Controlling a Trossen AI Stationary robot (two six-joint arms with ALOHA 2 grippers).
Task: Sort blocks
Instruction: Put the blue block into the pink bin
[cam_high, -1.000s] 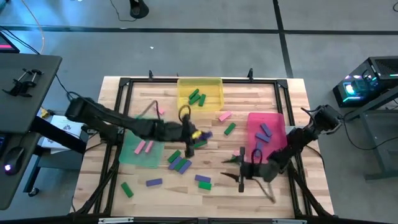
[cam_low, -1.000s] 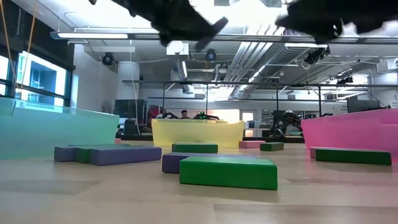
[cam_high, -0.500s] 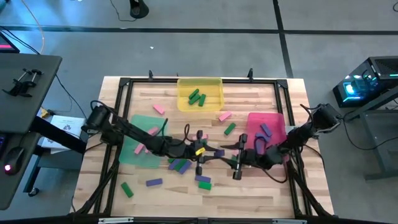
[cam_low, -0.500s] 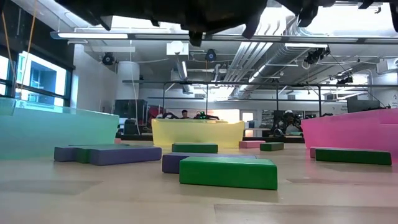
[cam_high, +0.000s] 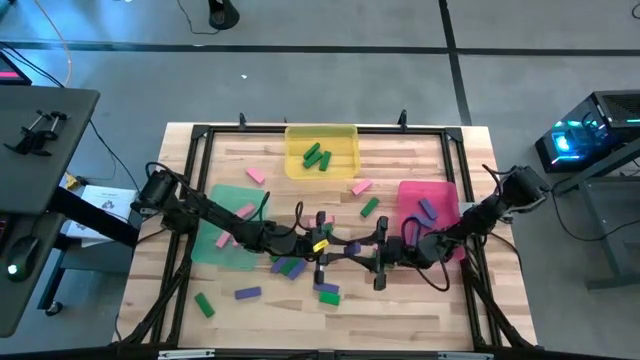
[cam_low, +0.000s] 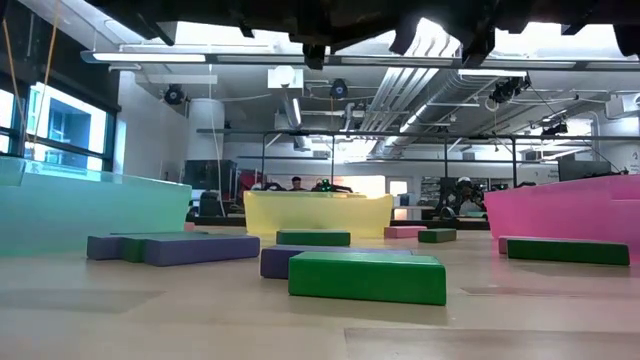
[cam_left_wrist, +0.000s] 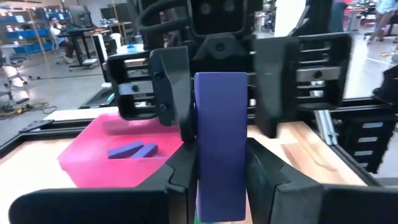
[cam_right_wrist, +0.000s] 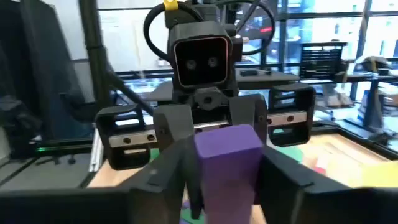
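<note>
A purple block (cam_left_wrist: 221, 143) stands on end between my left gripper's (cam_left_wrist: 221, 193) fingers, above the table's middle (cam_high: 352, 246). My right gripper (cam_right_wrist: 227, 177) faces the left one head-on and is open, its fingers on either side of the block's free end (cam_right_wrist: 227, 146); whether they touch it I cannot tell. In the high view the two grippers meet nose to nose, left (cam_high: 342, 250) and right (cam_high: 374, 256). Other blocks lie flat on the table, among them a purple and green cluster (cam_high: 290, 265) and a pink one (cam_high: 361, 186). My left gripper pinches the purple block's lower end (cam_left_wrist: 219, 199) between its two fingers, coming level from the table's left. The block is lifted clear of the table and sticks up above the fingers.
Yellow tray (cam_high: 345, 150) at the far edge holds green blocks. Green tray (cam_high: 215, 250) on the left holds pink ones. Pink tray (cam_high: 445, 195) on the right holds purple ones (cam_left_wrist: 132, 150). A green block (cam_low: 365, 277) and a purple one (cam_high: 247, 293) lie near the front edge.
My left gripper swung from over the block cluster toward the table's right and levelled out, carrying the purple block. My right gripper moved toward the table's left until its fingers came around the block's free end.
</note>
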